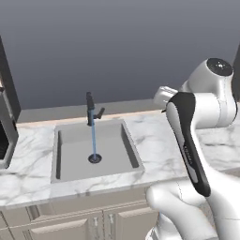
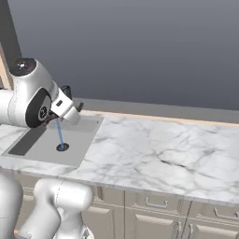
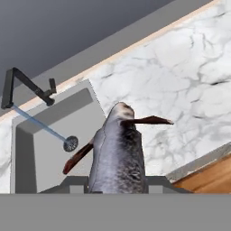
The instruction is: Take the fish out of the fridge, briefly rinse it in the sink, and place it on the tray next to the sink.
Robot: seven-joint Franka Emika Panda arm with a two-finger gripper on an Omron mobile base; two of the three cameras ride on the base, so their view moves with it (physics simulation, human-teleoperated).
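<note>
My gripper [image 3: 116, 182] is shut on the fish [image 3: 118, 153], a grey-black body with dark reddish fins that points away from the hand. It hangs in the air above the white marble, close to the right rim of the sink [image 1: 133, 147] [image 2: 88, 135] [image 3: 97, 115]. The basin is grey metal with a round drain [image 3: 71, 143]. A thin blue stream of water [image 1: 93, 140] runs from the black angular faucet [image 1: 90, 108] [image 3: 27, 88] down to the drain [image 1: 94, 158]. The hand [image 2: 65, 109] sits to the right of the sink. The tray and the fridge are out of view.
White marble counter [image 2: 158, 149] stretches wide to the right of the sink. A dark appliance [image 1: 5, 136] stands at the counter's left end. A grey wall rises behind. Tan cabinet fronts [image 2: 154, 205] run below, and wooden floor [image 3: 212, 176] lies beyond the counter edge.
</note>
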